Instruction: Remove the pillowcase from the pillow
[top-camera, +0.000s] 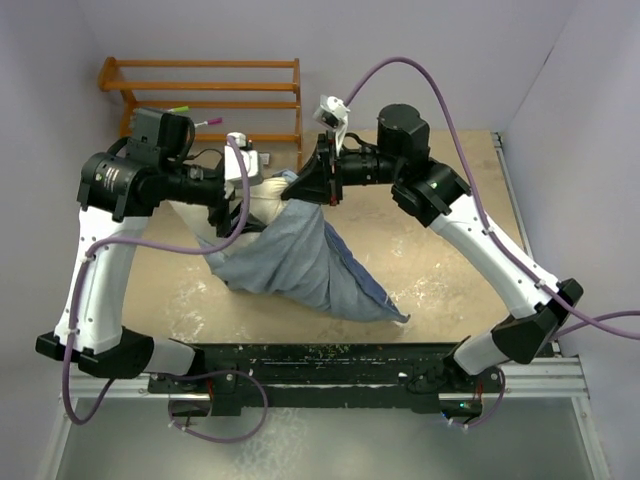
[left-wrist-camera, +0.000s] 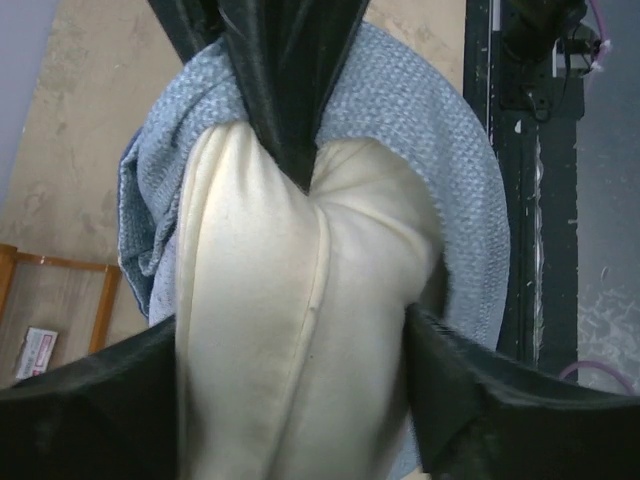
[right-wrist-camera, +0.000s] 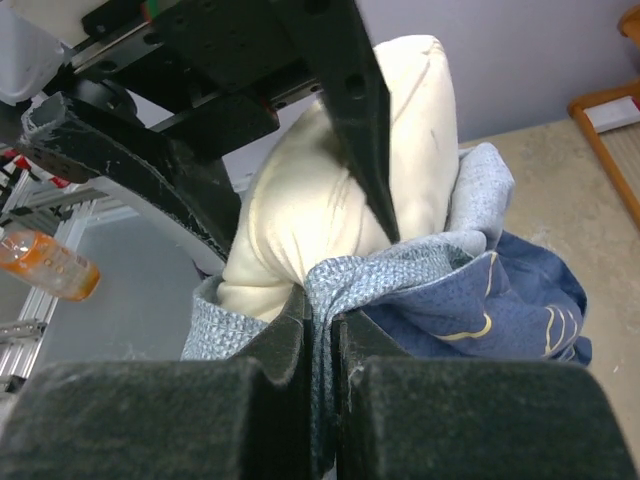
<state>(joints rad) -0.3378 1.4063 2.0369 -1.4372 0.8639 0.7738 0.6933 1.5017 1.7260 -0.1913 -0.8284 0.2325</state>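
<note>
The blue pillowcase (top-camera: 300, 262) hangs in a bunch from both grippers, its lower corner resting on the table. The cream pillow (top-camera: 266, 197) pokes out of its open end. My left gripper (top-camera: 238, 205) is closing on the bare end of the pillow (left-wrist-camera: 290, 280), with a finger pressed in on each side (left-wrist-camera: 295, 335). My right gripper (top-camera: 322, 180) is shut on the pale inside hem of the pillowcase (right-wrist-camera: 345, 275); its fingertips meet on the fabric (right-wrist-camera: 320, 325). The pillow (right-wrist-camera: 290, 210) rises just behind them, and the patterned blue outside (right-wrist-camera: 510, 300) falls to the right.
A wooden rack (top-camera: 200, 85) stands at the back left against the wall. The tan table (top-camera: 440, 260) ends at a black rail (top-camera: 330, 360) at the near edge. Walls close in at the left, back and right.
</note>
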